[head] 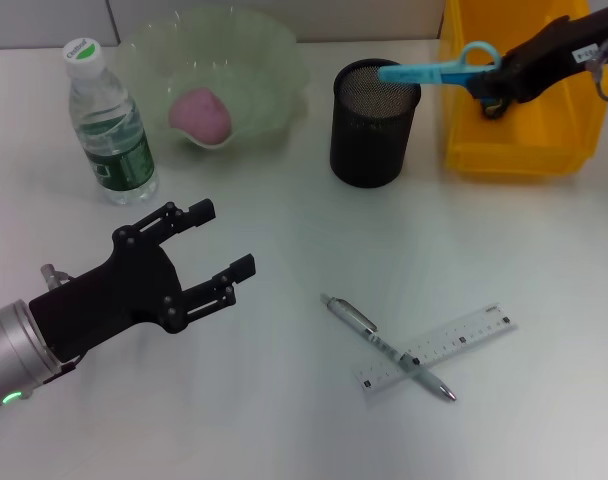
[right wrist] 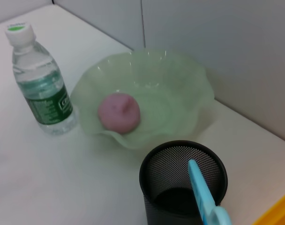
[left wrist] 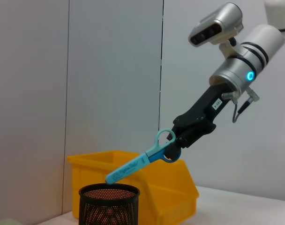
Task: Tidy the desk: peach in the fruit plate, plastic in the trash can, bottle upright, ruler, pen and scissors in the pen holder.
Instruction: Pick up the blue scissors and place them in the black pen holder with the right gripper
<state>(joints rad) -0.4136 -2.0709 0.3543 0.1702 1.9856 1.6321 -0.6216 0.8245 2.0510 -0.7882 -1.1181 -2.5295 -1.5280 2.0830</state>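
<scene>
Right claw [head: 481, 82], matte black, is clamped on the loop handles of one pair of scissors [head: 436, 70]: light blue plastic, blade end sheathed in the same blue. The scissors are tilted, tip down, with the tip just over the rim of the pen holder [head: 374, 123]; whether tip and rim touch I cannot tell. The pen holder is one black wire-mesh cylinder, open-topped, standing upright.

Left claw [head: 212, 243], black with jointed linkage fingers, is spread wide, holding nothing, low over the white surface [head: 284, 420] on the near left side.

One peach [head: 200, 113], pink and rounded with a soft matte skin, lies inside the fruit plate [head: 274, 60], a translucent pale green bowl with a wavy, scalloped rim.

One bottle [head: 109, 125], clear ribbed plastic with a green label and a white and green cap, stands upright just beside the plate.

One pen [head: 359, 320], slim and silvery with a clip, lies crossed over one clear flat ruler [head: 464, 338] with dark markings, on the near surface.

One yellow plastic bin [head: 519, 125], rectangular and glossy, stands just beside the pen holder.
</scene>
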